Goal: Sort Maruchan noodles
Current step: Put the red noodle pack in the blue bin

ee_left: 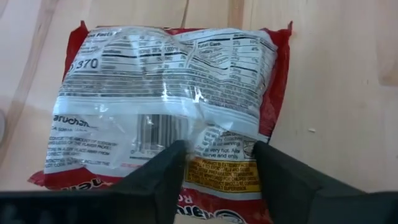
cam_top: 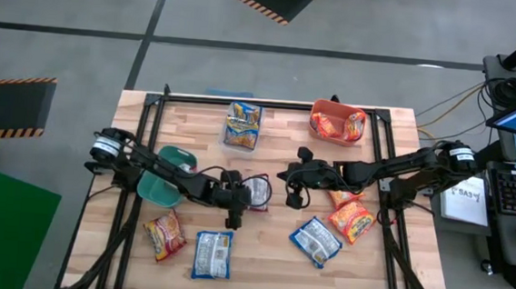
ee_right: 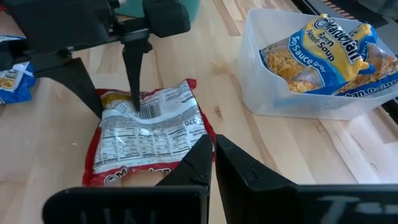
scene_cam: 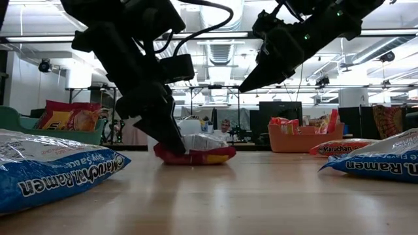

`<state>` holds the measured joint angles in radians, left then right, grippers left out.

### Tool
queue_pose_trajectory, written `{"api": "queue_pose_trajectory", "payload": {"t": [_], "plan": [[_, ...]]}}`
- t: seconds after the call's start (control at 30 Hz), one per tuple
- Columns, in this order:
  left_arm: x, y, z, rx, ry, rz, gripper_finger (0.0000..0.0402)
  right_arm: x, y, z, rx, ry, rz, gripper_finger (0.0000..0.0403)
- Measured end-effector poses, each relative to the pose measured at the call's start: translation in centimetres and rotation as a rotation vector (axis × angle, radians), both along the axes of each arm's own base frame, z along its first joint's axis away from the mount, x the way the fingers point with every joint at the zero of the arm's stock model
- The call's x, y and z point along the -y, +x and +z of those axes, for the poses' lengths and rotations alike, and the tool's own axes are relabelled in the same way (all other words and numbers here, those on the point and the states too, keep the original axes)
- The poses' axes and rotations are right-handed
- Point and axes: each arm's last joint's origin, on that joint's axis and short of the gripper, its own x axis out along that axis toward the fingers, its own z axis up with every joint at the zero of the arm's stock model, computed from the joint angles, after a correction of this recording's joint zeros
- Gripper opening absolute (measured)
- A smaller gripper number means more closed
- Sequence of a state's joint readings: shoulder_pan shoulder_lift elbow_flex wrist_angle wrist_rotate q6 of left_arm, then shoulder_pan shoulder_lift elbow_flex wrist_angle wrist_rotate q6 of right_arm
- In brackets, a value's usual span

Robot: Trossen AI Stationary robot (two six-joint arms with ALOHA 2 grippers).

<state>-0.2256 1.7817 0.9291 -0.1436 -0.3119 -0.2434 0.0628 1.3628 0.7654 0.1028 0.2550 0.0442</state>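
Observation:
A red-and-white Maruchan packet (cam_top: pixel 256 192) (scene_cam: pixel 196 154) (ee_left: pixel 168 93) (ee_right: pixel 149 134) lies flat on the table's middle, printed back up. My left gripper (cam_top: pixel 241 196) (scene_cam: pixel 171 140) (ee_left: pixel 214 152) (ee_right: pixel 115 102) is open and reaches down onto the packet's left end. My right gripper (cam_top: pixel 285 176) (scene_cam: pixel 247 85) (ee_right: pixel 214 152) is shut and hangs in the air just right of the packet, touching nothing. Other packets lie loose toward the near edge: an orange-red one (cam_top: pixel 164 234), a blue one (cam_top: pixel 213 253), another blue one (cam_top: pixel 315 241) and an orange one (cam_top: pixel 353 219). My left gripper comes at the packet from above, slanting from the table's left, with its fingers spread. One fingertip (ee_right: pixel 135 102) stands on the packet's printed back near the barcode (ee_right: pixel 146 112). The other fingertip (ee_right: pixel 93 106) is at the packet's edge. The packet stays flat on the table.
A clear bin (cam_top: pixel 242 125) (ee_right: pixel 261 99) holding a blue-and-yellow packet stands at the far middle. An orange bin (cam_top: pixel 337 123) with orange packets sits far right, and a teal bin (cam_top: pixel 167 175) lies under my left arm. Bare wood shows between the bins and the loose packets.

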Motion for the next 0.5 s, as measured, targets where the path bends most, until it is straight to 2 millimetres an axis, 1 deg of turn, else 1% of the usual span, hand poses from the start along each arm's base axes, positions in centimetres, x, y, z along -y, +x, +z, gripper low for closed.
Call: {"api": "queue_pose_trajectory", "payload": {"t": [0.27,0.33,0.4,0.5], "plan": [[0.0,0.0,0.0,-0.002,-0.006,0.007,0.0022,0.0,0.0,0.0,0.004,0.006,-0.004,0.0009],[0.0,0.0,0.1,0.001,-0.007,0.007,0.0012,0.0,0.0,0.0,0.004,0.007,-0.005,0.0009],[0.0,-0.1,0.5,0.004,-0.012,0.004,0.0015,0.0,0.0,0.0,0.004,0.007,-0.005,0.0009],[-0.1,-0.3,1.9,0.044,-0.017,-0.001,0.0015,0.0,0.0,0.0,0.005,0.007,-0.004,0.0009]]}}
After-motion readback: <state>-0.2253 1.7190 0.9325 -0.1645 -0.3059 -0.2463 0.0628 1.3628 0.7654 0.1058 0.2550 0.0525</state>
